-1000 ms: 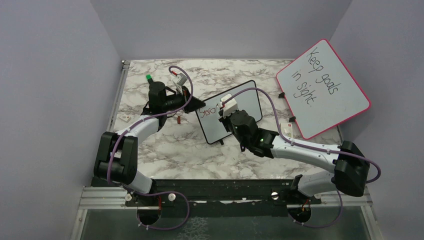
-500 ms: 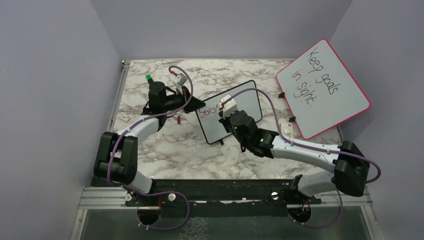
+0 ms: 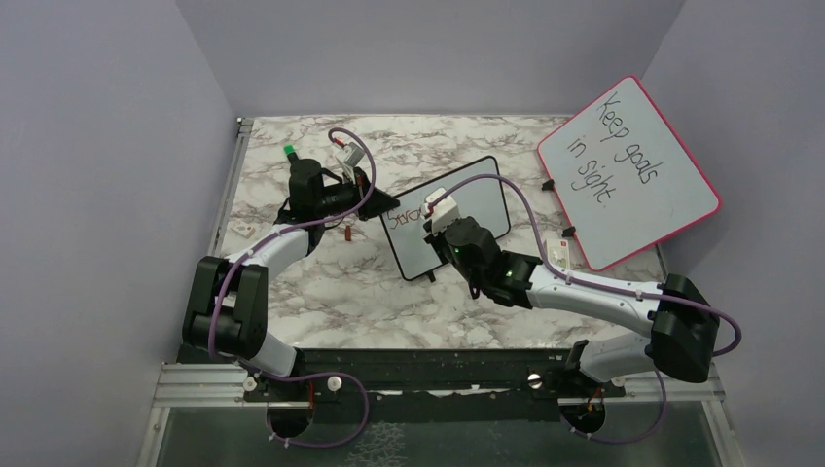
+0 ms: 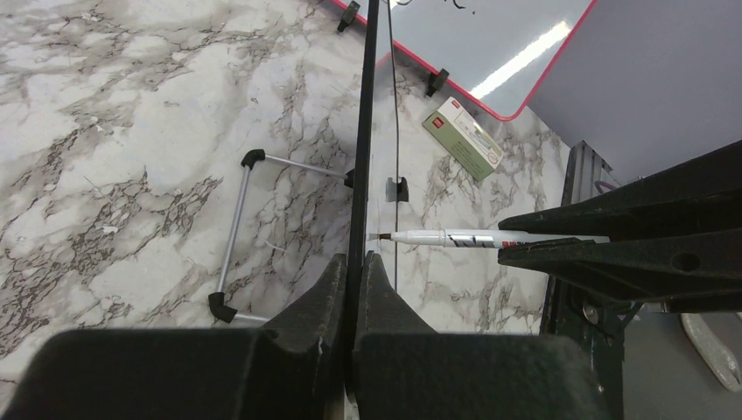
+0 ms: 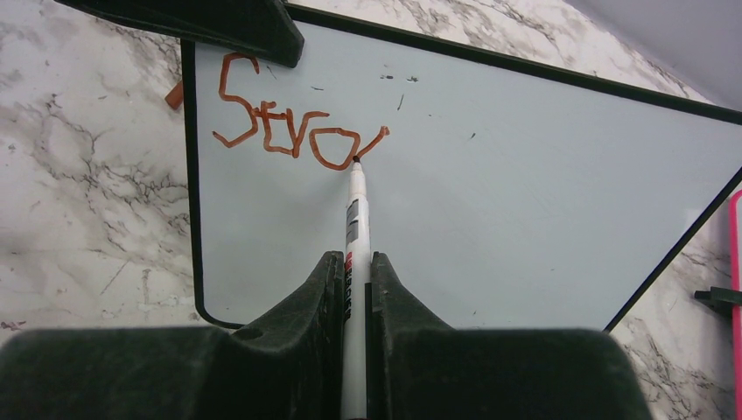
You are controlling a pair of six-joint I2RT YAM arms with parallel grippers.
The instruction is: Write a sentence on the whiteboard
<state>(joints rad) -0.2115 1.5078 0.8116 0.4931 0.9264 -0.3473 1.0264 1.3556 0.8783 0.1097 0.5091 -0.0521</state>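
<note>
Status: mid-word on line one. My left gripper (image 4: 354,259) is clamped on the whiteboard (image 5: 490,219) frame near its upper-left corner, bracing it. The board is propped on its wire stand (image 4: 234,229) around the middle of the table (image 3: 321,292), a bit toward the far edge. My right gripper (image 5: 354,259) is clenched on the marker (image 5: 357,206). The barrel runs straight out between the fingers and the tip touches the board face.

The sentence (image 5: 293,131) so far is "Stro" in reddish-brown at the board's top-left, plus one slanted stroke just right of the "o". The tip sits at the foot of that stroke. My guess is it's the start of the next letter.

The rest of the board is blank, so most of the job is left.

Next move: finish this letter, then step right along the same line. That needs light, even pressure. The left clamp must hold firm, because a board on a stand will rock under the tip.

The pink board (image 3: 627,170) at the far right corner and the small box (image 4: 462,140) beside it are well apart from my stroke path. A small reddish piece (image 5: 174,94) lies just off the board's left edge. It may be the cap, can't tell.
</note>
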